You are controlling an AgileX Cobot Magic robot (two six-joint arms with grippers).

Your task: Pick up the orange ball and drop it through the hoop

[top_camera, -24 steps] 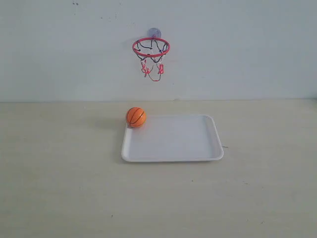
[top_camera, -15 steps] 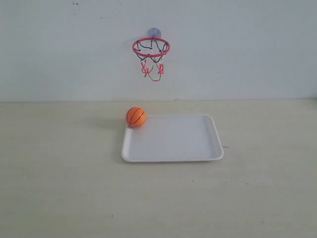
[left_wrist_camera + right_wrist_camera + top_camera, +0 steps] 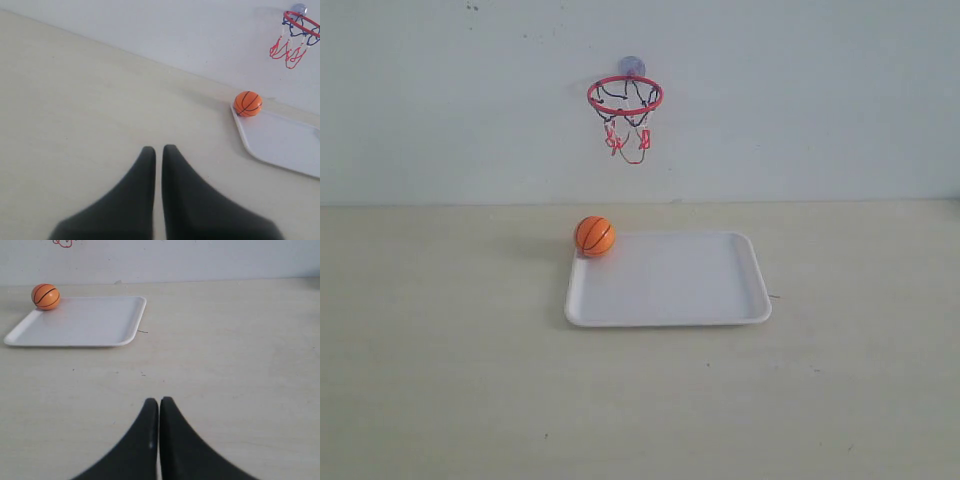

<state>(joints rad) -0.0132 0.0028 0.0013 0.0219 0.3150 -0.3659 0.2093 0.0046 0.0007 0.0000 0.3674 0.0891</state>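
1. Left gripper (image 3: 157, 150): 2 black fingers pressed together, nothing between them, above bare table (image 3: 440, 350).
2. Right gripper (image 3: 159, 401): 2 fingers likewise closed and empty, over the table, well apart from the tray. Neither gripper shows in the exterior view.
3. White tray (image 3: 680, 285): flat on the table, mid-scene.
4. Orange ball (image 3: 595, 236): 1, resting at the tray's far left corner, touching its rim.
5. Hoop (image 3: 625, 113): red ring with net, suction-mounted on the wall (image 3: 800, 100), above the ball.
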